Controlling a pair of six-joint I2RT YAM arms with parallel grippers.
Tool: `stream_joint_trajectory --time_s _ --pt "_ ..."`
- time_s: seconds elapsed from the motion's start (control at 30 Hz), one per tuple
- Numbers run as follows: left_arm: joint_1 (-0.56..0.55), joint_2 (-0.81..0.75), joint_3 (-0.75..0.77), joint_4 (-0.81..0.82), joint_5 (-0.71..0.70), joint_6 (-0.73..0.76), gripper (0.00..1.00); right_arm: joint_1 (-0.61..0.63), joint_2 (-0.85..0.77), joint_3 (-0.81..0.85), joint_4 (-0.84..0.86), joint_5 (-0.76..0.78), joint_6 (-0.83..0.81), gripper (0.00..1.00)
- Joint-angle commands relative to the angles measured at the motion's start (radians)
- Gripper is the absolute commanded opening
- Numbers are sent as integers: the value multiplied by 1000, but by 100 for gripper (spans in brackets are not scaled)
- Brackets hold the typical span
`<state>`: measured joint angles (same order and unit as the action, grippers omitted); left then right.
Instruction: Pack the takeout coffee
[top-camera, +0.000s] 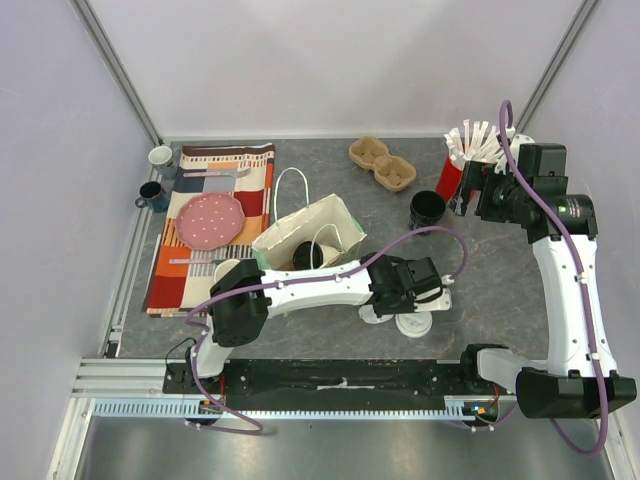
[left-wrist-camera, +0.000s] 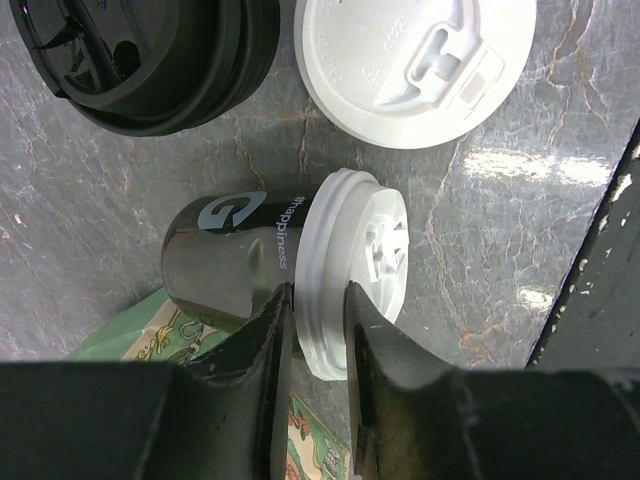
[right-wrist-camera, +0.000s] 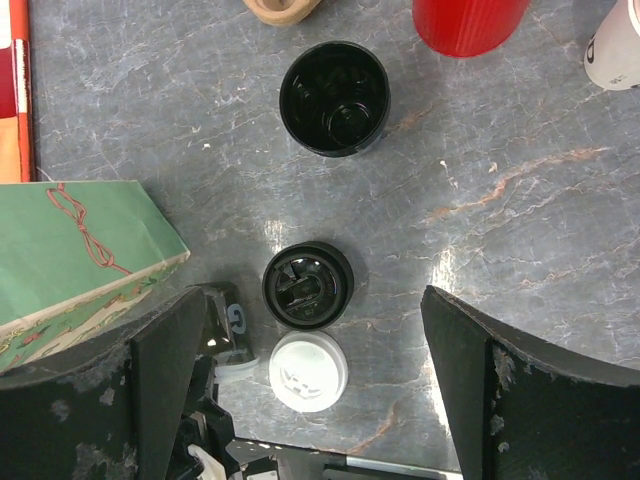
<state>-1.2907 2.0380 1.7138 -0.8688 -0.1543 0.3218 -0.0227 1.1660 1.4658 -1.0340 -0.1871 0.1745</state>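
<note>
A takeout coffee cup lies on its side on the grey table: dark wall with a G logo and a white sip lid. My left gripper is shut on the lid's rim, one finger at the cup side and one on the lid's top. In the top view this gripper is low at the front centre, right of the paper bag. My right gripper hangs high at the back right, open and empty, looking down on the loose lids. A pale cup shows at that view's edge.
A loose white lid and a loose black lid lie beside the cup. A lidless black cup, a red cup and a cardboard carrier stand further back. At the left is a placemat with a pink plate.
</note>
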Motion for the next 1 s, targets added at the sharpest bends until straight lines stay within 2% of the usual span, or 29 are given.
stream_joint_trajectory --time_s 0.0,0.2,0.43,0.67,0.7,0.8,0.93,0.97 --pt "13 -45 18 -58 99 -4 2 -3 -25 14 22 -26 -12 96" --pt "70 -133 104 -122 250 -4 2 -8 9 150 -23 -12 -4 97" --pt "148 -194 331 -228 443 -47 2 -26 98 389 -69 -21 51 97" --pt "283 -255 486 -236 574 -147 2 -26 161 557 -40 -216 66 96" --pt "303 -265 503 -227 608 -158 2 -26 169 588 -6 -307 72 96" --pt "382 -301 575 -179 669 -211 2 -26 173 611 105 -428 138 96" --pt "441 -344 653 -119 674 -253 2 -25 173 567 302 -520 279 94" --pt "448 -369 661 -110 673 -260 2 -25 175 548 351 -543 360 92"
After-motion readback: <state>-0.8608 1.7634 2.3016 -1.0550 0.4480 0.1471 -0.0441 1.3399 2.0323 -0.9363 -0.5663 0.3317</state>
